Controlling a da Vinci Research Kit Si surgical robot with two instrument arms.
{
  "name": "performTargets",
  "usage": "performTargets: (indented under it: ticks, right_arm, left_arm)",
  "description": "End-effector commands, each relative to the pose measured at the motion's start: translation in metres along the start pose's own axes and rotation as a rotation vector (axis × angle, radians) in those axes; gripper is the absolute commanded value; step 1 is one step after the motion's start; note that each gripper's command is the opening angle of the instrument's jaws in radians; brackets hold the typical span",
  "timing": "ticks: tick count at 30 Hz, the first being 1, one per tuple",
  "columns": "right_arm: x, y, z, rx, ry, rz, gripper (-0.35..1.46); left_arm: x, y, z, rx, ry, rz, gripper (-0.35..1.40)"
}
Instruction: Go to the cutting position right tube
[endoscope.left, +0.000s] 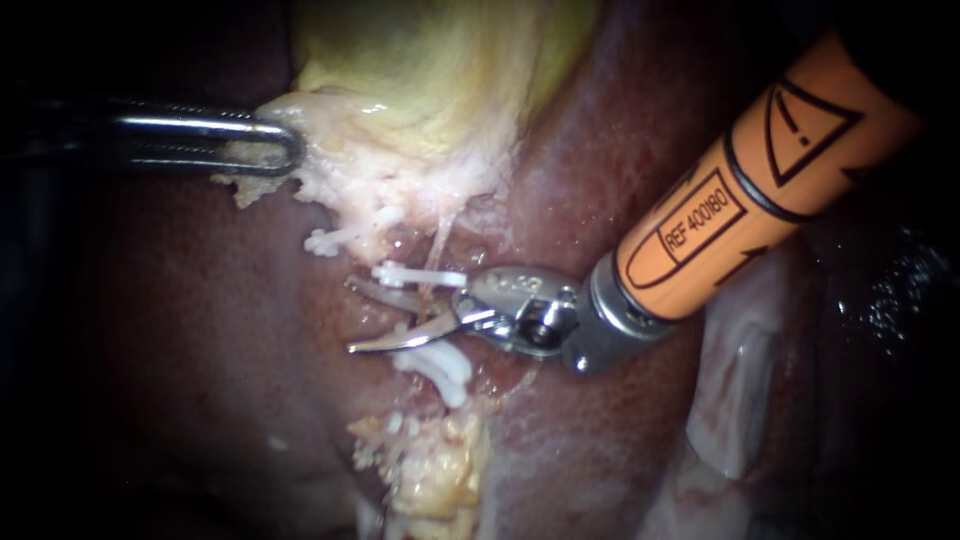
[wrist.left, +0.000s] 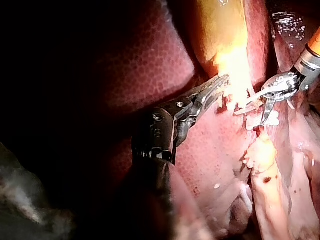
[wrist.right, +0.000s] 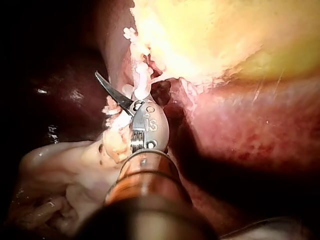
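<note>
In the endoscope view, the right instrument (endoscope.left: 365, 318) is seen coming in from the upper right. Its two thin blades are spread apart with a gap between them and nothing is gripped, just left of the middle of the frame. The right tube (endoscope.left: 438, 243) is seen as a thin pale strand that runs down from the gallbladder (endoscope.left: 430, 70) at the top, so its long line goes up and down the frame. Two white clips are set on it: the upper clip (endoscope.left: 420, 274) lies just above the blades and the lower clip (endoscope.left: 440, 362) just below them. The blades are pointed to the left, across the tube. The stretch between the clips seems to lie in the gap near the hinge, though this part is hard to make out. Only a small nudge is thought to be needed. The left instrument (endoscope.left: 270, 148), at the upper left, is well apart, and its jaws are clamped on pale tissue (endoscope.left: 330, 190) at the gallbladder's edge.
</note>
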Motion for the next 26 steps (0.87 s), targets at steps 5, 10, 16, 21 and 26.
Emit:
performTargets:
  ticks: [5, 10, 16, 21, 26]
  right_arm:
    - [0.0006, -0.0012, -0.0004, 0.009, -0.002, 0.014, 1.3]
    - [0.0009, -0.0025, 0.0, 0.02, -0.005, 0.014, 1.3]
    - [0.0017, -0.0036, -0.0001, 0.029, -0.005, 0.017, 1.3]
    - [0.002, -0.0038, -0.0003, 0.03, -0.004, 0.019, 1.3]
    - [0.0019, -0.0037, -0.0003, 0.033, -0.006, 0.018, 1.3]
  left_arm:
    - [0.0, 0.0, -0.0001, -0.001, 0.0, 0.0, -0.35]
    - [0.0, 0.0, -0.0001, -0.001, 0.0, 0.0, -0.35]
    - [-0.0001, 0.0, -0.0001, -0.001, 0.0, 0.0, -0.35]
    - [-0.0001, 0.0, -0.0001, -0.001, 0.0, 0.0, -0.35]
    - [-0.0001, 0.0, -0.0001, -0.001, 0.0, 0.0, -0.35]
